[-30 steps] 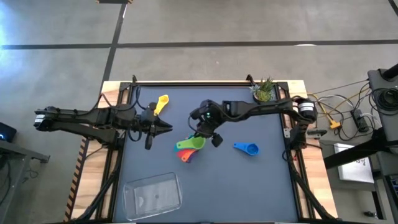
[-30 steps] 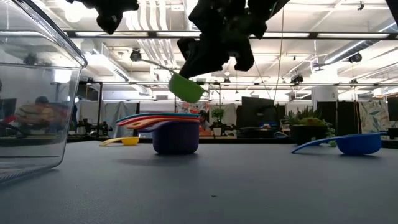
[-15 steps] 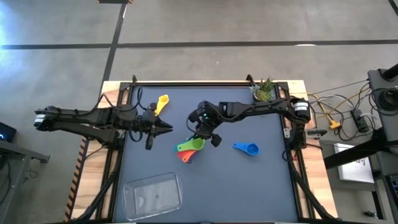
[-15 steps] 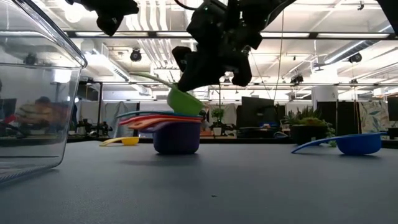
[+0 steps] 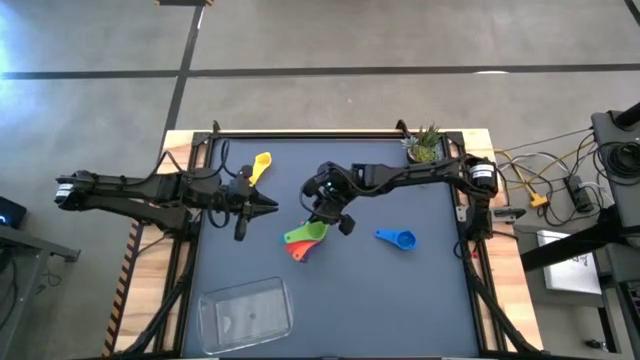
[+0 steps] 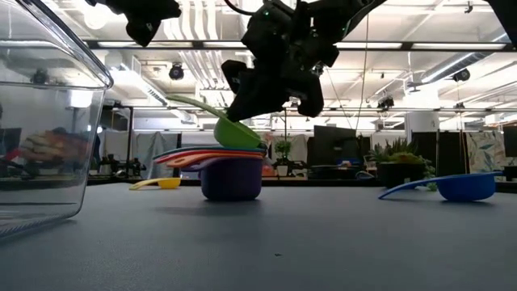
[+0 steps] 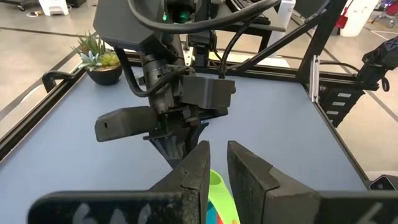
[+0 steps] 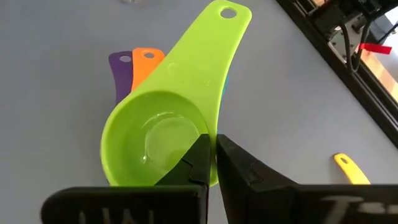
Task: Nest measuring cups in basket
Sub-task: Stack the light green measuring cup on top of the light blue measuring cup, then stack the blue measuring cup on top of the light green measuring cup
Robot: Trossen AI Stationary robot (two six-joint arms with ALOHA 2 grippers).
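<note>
My right gripper [image 5: 325, 212] is shut on the green cup [image 6: 238, 132], directly over a stack of nested cups [image 6: 231, 170] in mid-table. The stack's purple cup [image 6: 231, 181] stands on the table, with red, orange and teal ones inside it. The purple handle [image 8: 121, 70] and the orange handle [image 8: 147, 65] show under the green cup [image 8: 158, 142]. The yellow cup [image 5: 260, 165] lies toward the far edge and the blue cup [image 5: 398, 238] to the right. The clear basket [image 5: 246, 310] rests near the front edge. My left gripper [image 5: 266, 205] hovers left of the stack, its fingers a narrow gap apart. My right gripper pinches the green cup's bowl rim [image 8: 214, 132] on its side, close to the handle, one finger [image 8: 198, 158] inside the bowl and one [image 8: 231, 163] outside. It comes in at a slant. The cup is tilted, its handle [image 6: 190, 103] slanting up and its bowl bottom [image 6: 240, 144] at the stack's top.
A small potted plant [image 5: 424, 146] stands at the far right corner. The basket's wall [image 6: 48, 121] fills the low view's left side. Dark frame rails run along the table's left and right edges. Open mat lies between the stack and the basket.
My right gripper has moved down toward the stack, still shut on the green cup. The cup, clear above the stack a second ago, now has its bowl down at the top of the nested cups. The left arm has stayed still.
</note>
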